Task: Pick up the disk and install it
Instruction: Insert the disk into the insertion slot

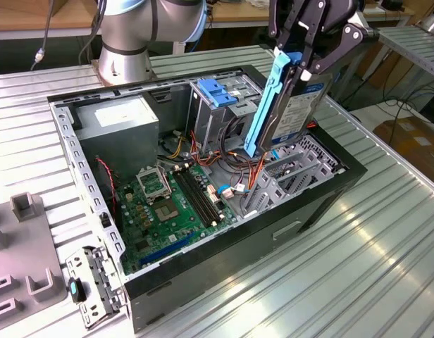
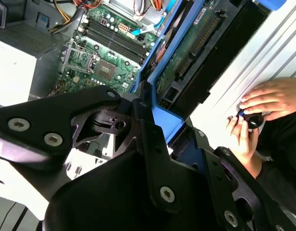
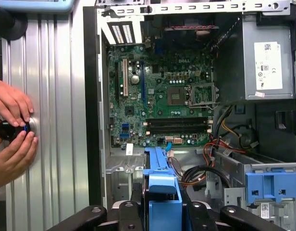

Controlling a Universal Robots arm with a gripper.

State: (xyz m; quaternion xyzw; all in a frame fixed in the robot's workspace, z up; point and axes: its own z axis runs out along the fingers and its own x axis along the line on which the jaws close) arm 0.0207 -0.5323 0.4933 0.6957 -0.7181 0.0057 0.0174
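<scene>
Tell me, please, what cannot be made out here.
Upper end of the disk: exterior view, covered by the end effector gripping it.
Drive cage beneath: exterior view, partly behind the disk.
Person's hands: first wrist view, cut by the edge; fingers cover most of their black object.

Exterior view oblique, above; 2 wrist views close (sharing motherboard (image 3: 162, 96)).
</scene>
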